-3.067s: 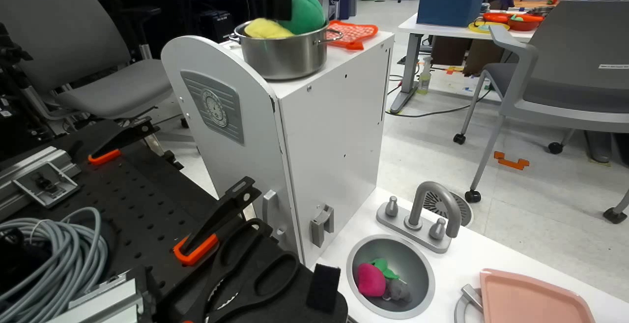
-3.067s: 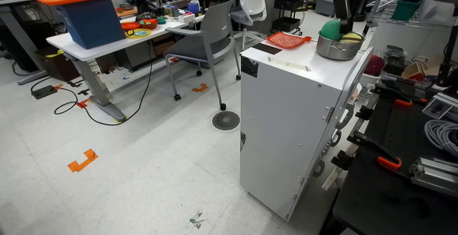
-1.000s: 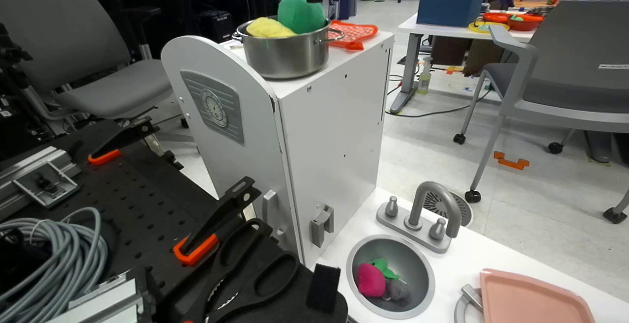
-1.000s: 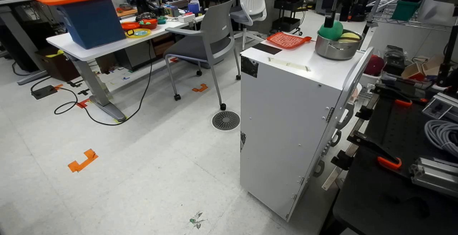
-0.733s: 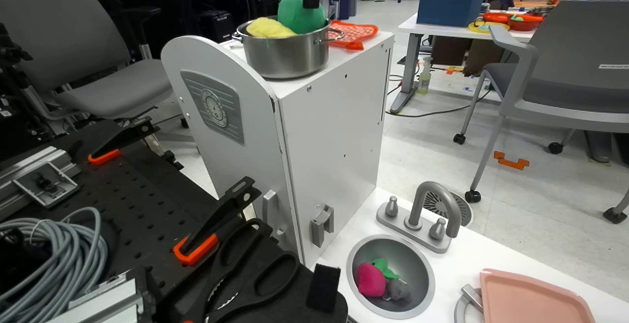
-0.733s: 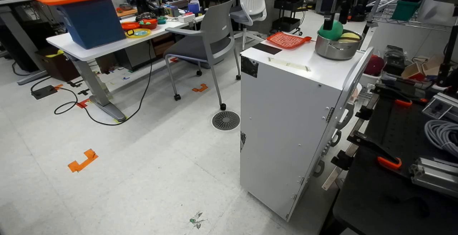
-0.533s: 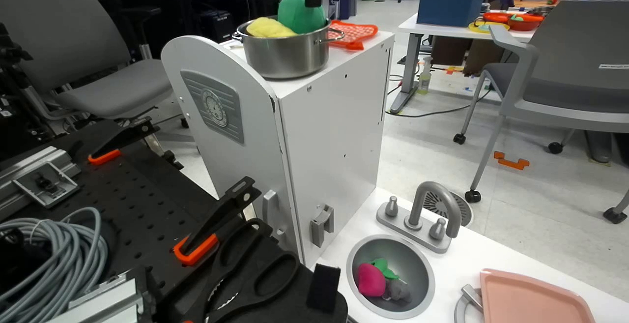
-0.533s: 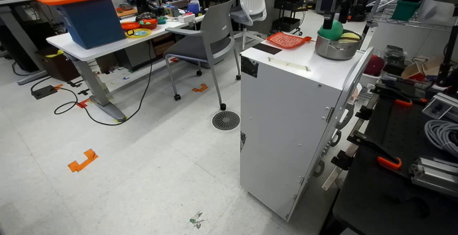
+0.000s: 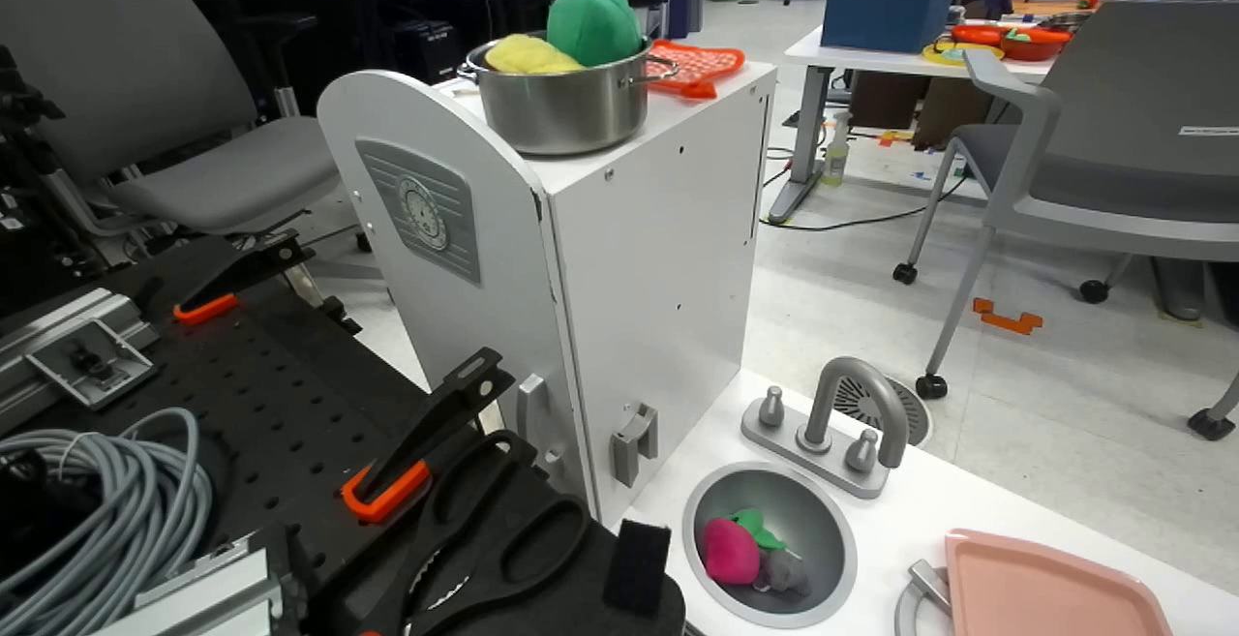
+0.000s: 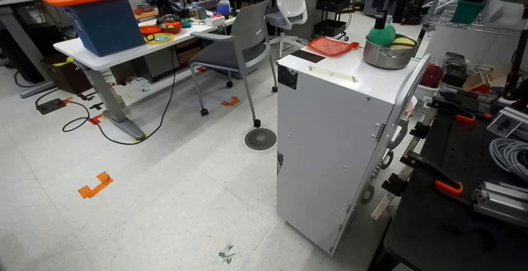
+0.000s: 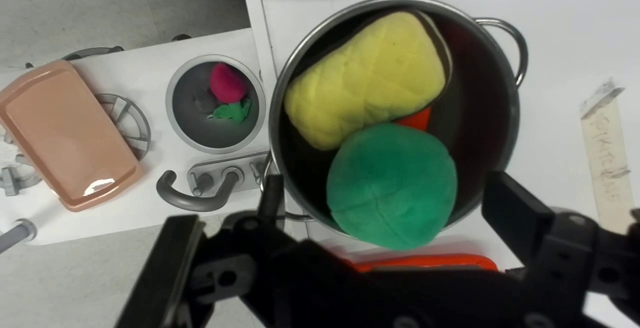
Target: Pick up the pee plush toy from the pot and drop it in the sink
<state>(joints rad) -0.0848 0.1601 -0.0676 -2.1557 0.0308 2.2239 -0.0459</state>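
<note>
Pot holds one green toy, one yellow item.

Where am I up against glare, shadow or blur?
Wrist view: a white glint on the pink tray, shadow inside the pot, the pincer dark and slightly blurred, but the green toy clear; in an exterior view, a pale sheen on top of the white cabinet.

Tape strip on white cupboard, right of pot in wrist view: hand-written letters look like "KITCHEN", rest too smudgy. White sticker on grey chair, far right of pot in exterior view: too small to read. Grey dial plate on cupboard, left of pot and lower: marks too tiny.
</note>
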